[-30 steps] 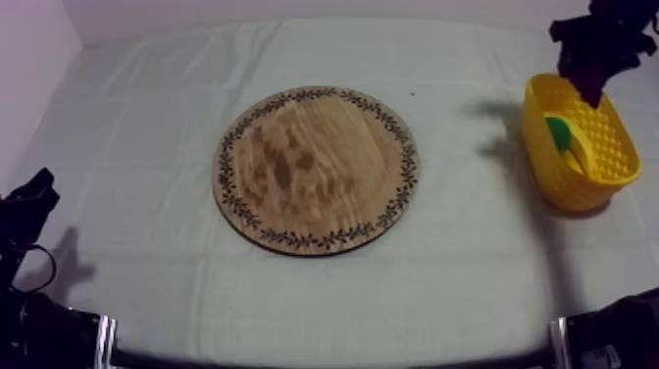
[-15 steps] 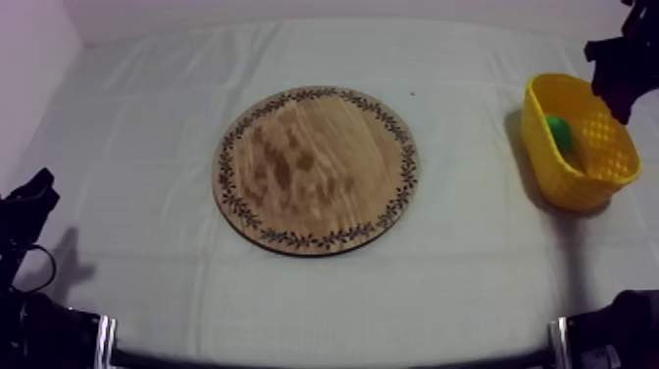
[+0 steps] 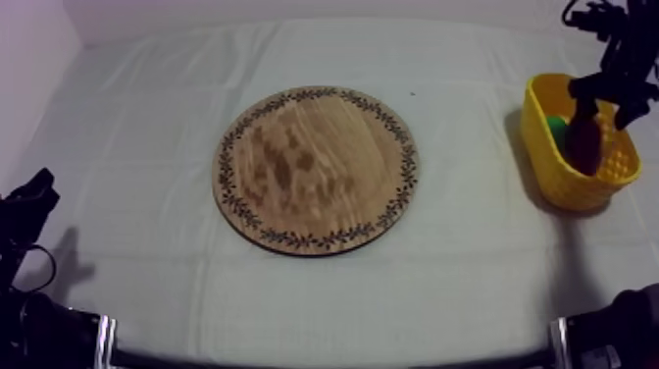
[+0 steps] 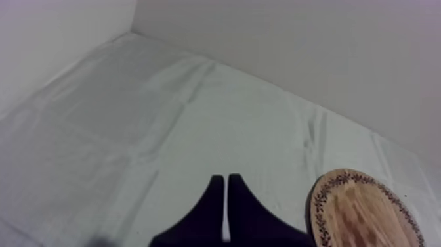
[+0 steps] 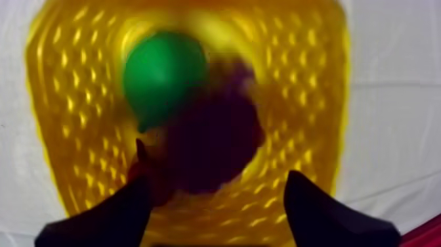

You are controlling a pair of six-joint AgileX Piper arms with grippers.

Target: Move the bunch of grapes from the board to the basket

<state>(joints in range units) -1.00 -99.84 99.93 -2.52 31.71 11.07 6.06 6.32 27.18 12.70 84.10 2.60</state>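
Two black grippers show over a table under a grey-white cloth. Seen from above, a round wooden board with a patterned rim lies flat at the middle of the table. A yellow basket stands at the far right side, well apart from the board.

The right gripper hangs just above the basket. From its own wrist camera, the right gripper has its two fingers spread wide, one to each side, gripping nothing. Below and between them is the basket, its yellow walls dotted with small holes. The bunch of grapes, a dark purple and blurred mass, is inside the basket. It touches a round green fruit whose kind I cannot tell. From above, the grapes show as a dark shape within the basket's walls, with the green fruit just to their left.

The left gripper sits low at the near left edge of the table, well apart from the board. From its wrist camera its fingers lie pressed together in a narrow wedge above the cloth, with the board off to the right.
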